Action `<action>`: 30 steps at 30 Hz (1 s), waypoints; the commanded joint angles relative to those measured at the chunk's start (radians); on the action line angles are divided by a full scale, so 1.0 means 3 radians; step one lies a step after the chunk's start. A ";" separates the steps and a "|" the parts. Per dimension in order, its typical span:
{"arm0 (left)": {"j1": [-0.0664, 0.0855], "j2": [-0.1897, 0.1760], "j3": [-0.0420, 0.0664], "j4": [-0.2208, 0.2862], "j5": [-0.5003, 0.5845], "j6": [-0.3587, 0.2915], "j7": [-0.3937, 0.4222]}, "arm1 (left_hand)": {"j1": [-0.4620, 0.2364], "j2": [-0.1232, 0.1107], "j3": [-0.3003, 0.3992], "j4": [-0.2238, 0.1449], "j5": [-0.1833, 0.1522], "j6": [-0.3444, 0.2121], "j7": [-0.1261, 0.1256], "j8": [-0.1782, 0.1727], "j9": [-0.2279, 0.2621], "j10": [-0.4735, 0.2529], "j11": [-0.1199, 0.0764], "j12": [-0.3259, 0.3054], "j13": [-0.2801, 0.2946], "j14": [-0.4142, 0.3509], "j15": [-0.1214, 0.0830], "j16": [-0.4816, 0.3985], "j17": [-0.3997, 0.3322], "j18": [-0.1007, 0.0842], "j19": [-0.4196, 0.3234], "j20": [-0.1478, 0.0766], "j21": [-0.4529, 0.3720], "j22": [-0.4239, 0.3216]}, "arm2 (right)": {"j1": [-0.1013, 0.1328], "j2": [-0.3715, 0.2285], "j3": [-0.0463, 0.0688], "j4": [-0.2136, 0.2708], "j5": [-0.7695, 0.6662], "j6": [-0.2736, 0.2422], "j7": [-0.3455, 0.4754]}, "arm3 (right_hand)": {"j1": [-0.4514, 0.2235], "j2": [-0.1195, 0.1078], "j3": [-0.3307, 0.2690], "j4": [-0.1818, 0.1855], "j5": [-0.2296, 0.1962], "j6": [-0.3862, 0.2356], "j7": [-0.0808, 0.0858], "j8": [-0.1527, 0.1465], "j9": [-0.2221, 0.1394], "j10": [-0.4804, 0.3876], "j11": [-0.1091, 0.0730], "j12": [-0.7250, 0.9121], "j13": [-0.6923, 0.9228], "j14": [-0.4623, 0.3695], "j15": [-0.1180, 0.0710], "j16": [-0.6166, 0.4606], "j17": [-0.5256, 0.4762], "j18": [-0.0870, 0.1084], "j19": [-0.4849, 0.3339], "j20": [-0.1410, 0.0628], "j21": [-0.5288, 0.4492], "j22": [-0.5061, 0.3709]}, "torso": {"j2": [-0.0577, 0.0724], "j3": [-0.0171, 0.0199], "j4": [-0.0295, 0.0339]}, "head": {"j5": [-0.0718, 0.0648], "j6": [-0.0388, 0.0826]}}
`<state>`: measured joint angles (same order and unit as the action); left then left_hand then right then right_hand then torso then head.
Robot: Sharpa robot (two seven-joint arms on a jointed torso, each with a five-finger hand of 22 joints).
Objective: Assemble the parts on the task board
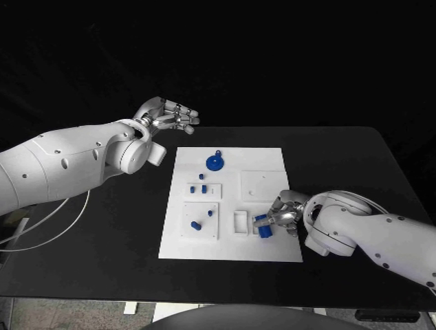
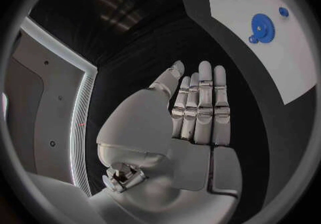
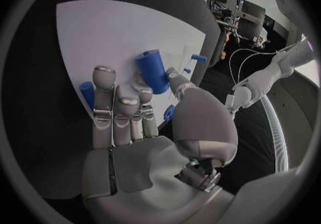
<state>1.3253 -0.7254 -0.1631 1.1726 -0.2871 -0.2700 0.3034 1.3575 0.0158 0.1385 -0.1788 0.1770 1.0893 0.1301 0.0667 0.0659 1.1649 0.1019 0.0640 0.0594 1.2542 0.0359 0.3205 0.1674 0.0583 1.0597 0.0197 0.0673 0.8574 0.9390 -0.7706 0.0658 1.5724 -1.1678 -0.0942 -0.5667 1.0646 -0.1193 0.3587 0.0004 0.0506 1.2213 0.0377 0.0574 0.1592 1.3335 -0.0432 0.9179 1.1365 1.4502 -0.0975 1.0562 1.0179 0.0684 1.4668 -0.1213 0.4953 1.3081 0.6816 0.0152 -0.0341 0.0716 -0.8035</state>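
**Right hand grips blue cylinder at near edge of board; left hand idle, released**

Nearest: right hand (image 1: 285,214) over the near right part of the task board (image 1: 263,244), fingers (image 3: 107,101) grasping a blue cylinder (image 3: 152,70). Cylinder pinched between thumb and the other fingers, tilted, by a small raised white fixture (image 1: 241,222). Cannot tell if its lower end touches the board. Another small blue part (image 3: 87,93) lies on the board just beside the fingertips.

Mid board: two small blue pieces (image 1: 197,225) on a white square block on the near left, two more blue bits (image 1: 204,188) on the block beyond it.

Far board: blue gear (image 1: 215,162), flat on the plate, with a small blue peg (image 1: 219,152) just beyond it.

Farthest: left hand (image 1: 168,117) raised off the far left corner of the board over the black worktop (image 1: 337,151), fingers (image 2: 204,101) straight, side by side, released, holding nothing.
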 commanded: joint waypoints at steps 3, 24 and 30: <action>0.0002 0.0005 0.0002 0.0005 0.0020 0.0038 0.0001 | -0.0014 -0.0009 0.0001 0.0027 -0.0011 -0.0030 0.0004 -0.0007 -0.0002 -0.0024 0.0006 -0.0005 -0.0004 -0.0001 0.0019 0.0012 0.0005 -0.0034 0.0031 0.0005 0.0007 -0.0008 | -0.0013 -0.0062 -0.0016 0.0077 0.0197 0.0006 -0.0109 | -0.0071 0.0047 0.0039 -0.0019 0.0000 0.0076 -0.0021 0.0021 0.0012 0.0044 -0.0021 0.0045 0.0014 0.0021 -0.0006 0.0022 0.0012 -0.0053 0.0149 0.0000 0.0041 0.0048 | -0.0002 -0.0003 -0.0004 | 0.0004 -0.0004; 0.0003 0.0005 0.0002 0.0015 0.0022 0.0049 -0.0016 | -0.0012 -0.0021 0.0006 0.0042 -0.0007 -0.0037 0.0005 -0.0007 -0.0003 -0.0029 0.0008 -0.0005 -0.0004 -0.0004 0.0021 0.0011 0.0004 -0.0034 0.0034 0.0007 0.0007 -0.0039 | 0.0215 0.0079 -0.0007 0.0078 0.0577 0.0095 -0.0210 | -0.0118 0.0088 -0.0055 0.0082 -0.0005 0.0122 -0.0030 0.0022 -0.0045 0.0079 -0.0029 0.0081 0.0076 0.0022 -0.0013 0.0116 0.0126 -0.0078 0.0151 -0.0017 0.0157 0.0119 | 0.0003 -0.0006 0.0003 | 0.0021 -0.0027; 0.0004 0.0009 0.0002 0.0017 0.0022 0.0061 -0.0019 | -0.0014 -0.0022 0.0007 0.0049 -0.0008 -0.0037 0.0005 -0.0008 -0.0003 -0.0031 0.0008 -0.0005 -0.0004 -0.0005 0.0022 0.0010 0.0004 -0.0035 0.0034 0.0008 0.0007 -0.0049 | 0.0229 0.0188 -0.0050 -0.0018 0.0448 0.0138 -0.0236 | -0.0125 0.0105 -0.0072 0.0065 -0.0005 0.0121 -0.0029 0.0022 -0.0048 0.0078 -0.0027 0.0076 0.0082 0.0022 -0.0009 0.0119 0.0135 -0.0076 0.0150 -0.0012 0.0173 0.0135 | 0.0002 -0.0004 0.0003 | 0.0026 -0.0031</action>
<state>1.3255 -0.7246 -0.1632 1.1746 -0.2868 -0.2658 0.2939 1.3576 0.0158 0.1418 -0.1704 0.1769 1.0858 0.1337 0.0667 0.0659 1.1612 0.1056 0.0640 0.0594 1.2542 0.0359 0.3205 0.1673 0.0585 1.0633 0.0233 0.0674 0.8447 1.0078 -0.7195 0.0528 1.5723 -1.0104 -0.0820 -0.6250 1.0261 -0.0975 0.3425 0.0181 0.0504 1.2432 0.0347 0.0620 0.1438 1.3515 -0.0534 0.9365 1.1596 1.4530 -0.0999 1.0873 1.0573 0.0528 1.4668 -0.1213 0.5438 1.3077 0.6823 0.0136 -0.0332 0.0785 -0.8122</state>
